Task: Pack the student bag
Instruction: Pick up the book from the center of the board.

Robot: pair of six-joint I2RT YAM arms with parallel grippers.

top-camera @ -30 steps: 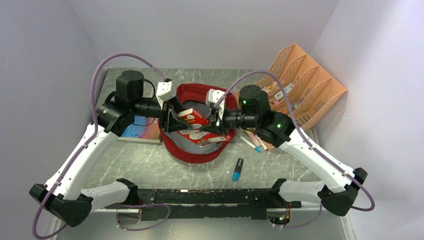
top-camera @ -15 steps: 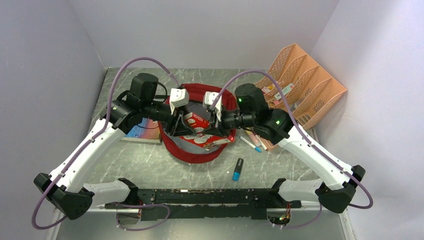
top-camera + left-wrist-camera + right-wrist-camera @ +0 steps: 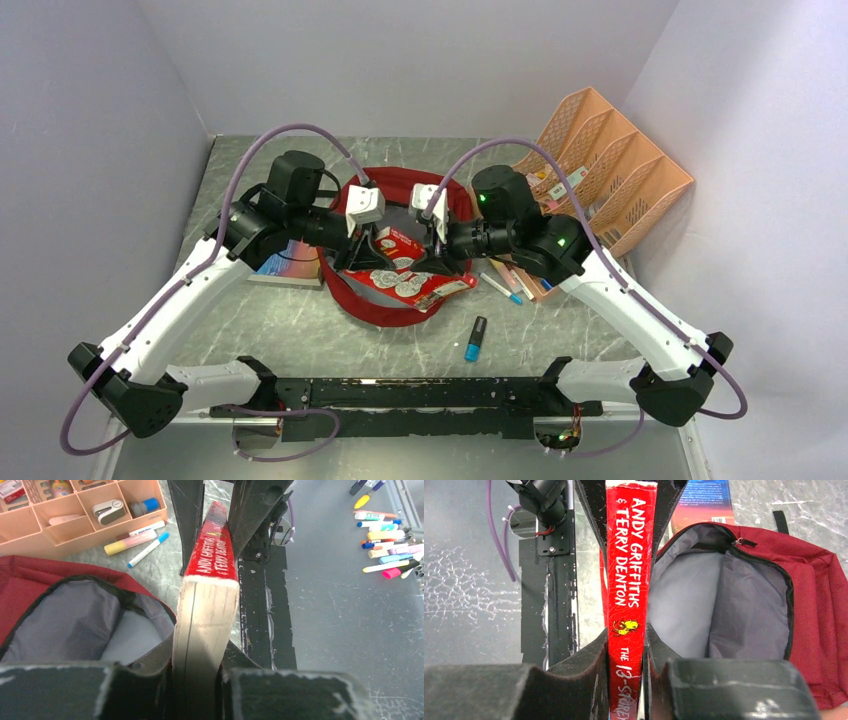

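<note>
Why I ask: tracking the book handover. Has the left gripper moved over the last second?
Yes. The left gripper has moved down a little, over the student bag, and is shut on the red book.

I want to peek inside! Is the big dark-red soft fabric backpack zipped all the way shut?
No, the dark-red fabric backpack lies open in the right wrist view, showing its grey lining.
</note>
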